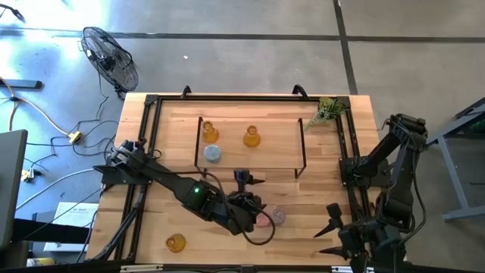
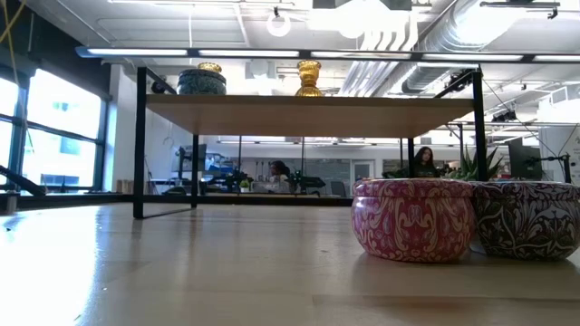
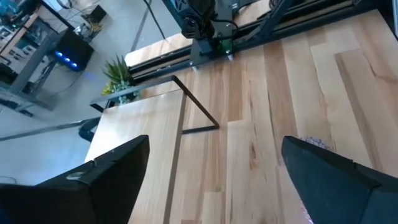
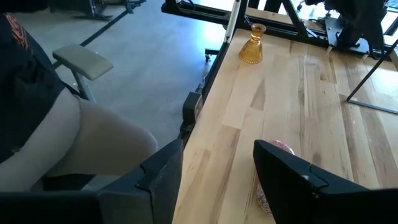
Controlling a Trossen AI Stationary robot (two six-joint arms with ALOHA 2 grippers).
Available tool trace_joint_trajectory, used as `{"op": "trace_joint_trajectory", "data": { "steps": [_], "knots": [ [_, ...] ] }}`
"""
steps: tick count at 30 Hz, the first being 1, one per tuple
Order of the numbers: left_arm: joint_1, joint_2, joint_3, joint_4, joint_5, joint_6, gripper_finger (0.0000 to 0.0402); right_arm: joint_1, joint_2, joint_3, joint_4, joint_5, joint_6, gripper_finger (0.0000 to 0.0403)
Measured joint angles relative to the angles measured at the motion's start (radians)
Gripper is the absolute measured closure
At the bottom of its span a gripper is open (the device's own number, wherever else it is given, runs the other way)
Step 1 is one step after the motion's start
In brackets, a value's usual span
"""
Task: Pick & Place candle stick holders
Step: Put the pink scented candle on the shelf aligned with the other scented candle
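Observation:
Two amber glass holders (image 1: 210, 132) (image 1: 251, 136) and the blue holder (image 1: 214, 153) stand on the black-framed wooden shelf (image 1: 273, 155). The pink holder (image 2: 412, 220) and the purple holder (image 2: 530, 220) stand side by side on the table near its front. A third amber holder (image 1: 176, 243) stands at the near left; it also shows in the right wrist view (image 4: 252, 45). My left gripper (image 1: 256, 215) hangs open above the pink holder, touching nothing. My right gripper (image 1: 333, 231) is open and empty at the near right.
A green plant sprig (image 1: 327, 111) lies at the far right corner. Black rails (image 1: 148, 136) run along the table's sides. The shelf's legs (image 2: 140, 145) stand mid-table. A seated person (image 4: 37, 112) is beside the table's near edge. A fan (image 1: 110, 57) stands on the floor.

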Motion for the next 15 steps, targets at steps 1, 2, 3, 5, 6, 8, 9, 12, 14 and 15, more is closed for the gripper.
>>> {"op": "trace_joint_trajectory", "data": {
  "steps": [1, 2, 3, 5, 6, 8, 9, 12, 14, 15],
  "knots": [
    [0.000, 0.000, 0.000, 0.001, 0.000, 0.000, 0.0036, 0.000, 0.005, 0.000, -0.001, 0.000, 0.000, 0.0208],
    [0.000, 0.000, 0.000, 0.000, 0.001, 0.001, 0.0032, 0.000, 0.008, 0.000, -0.001, 0.000, 0.000, 0.0208],
    [0.001, 0.000, 0.000, 0.000, 0.003, 0.000, 0.0030, 0.000, 0.011, 0.000, -0.001, 0.000, 0.000, 0.0208],
    [0.000, 0.000, 0.000, 0.000, 0.027, -0.006, 0.0026, 0.000, 0.016, 0.000, 0.000, 0.000, 0.000, 0.0208],
    [0.001, -0.001, 0.000, -0.002, 0.063, -0.005, 0.0024, 0.000, 0.017, 0.000, -0.001, 0.000, 0.000, 0.0208],
    [0.001, -0.001, 0.000, -0.008, 0.161, -0.002, 0.0023, 0.000, 0.017, 0.000, 0.000, -0.003, 0.002, 0.0208],
    [0.001, -0.001, 0.000, -0.008, 0.211, -0.002, 0.0023, 0.000, 0.017, 0.000, 0.001, -0.003, 0.002, 0.0208],
    [0.001, -0.001, 0.000, -0.006, 0.337, -0.001, 0.0023, 0.000, 0.017, 0.000, 0.002, -0.003, 0.002, 0.0208],
    [0.000, -0.001, 0.000, -0.010, 0.411, -0.002, 0.0023, 0.000, 0.017, 0.000, 0.002, -0.002, 0.003, 0.0208],
    [0.000, -0.001, 0.000, -0.011, 0.439, -0.003, 0.0023, 0.000, 0.017, 0.000, 0.002, -0.001, 0.008, 0.0208]
  ]
}}
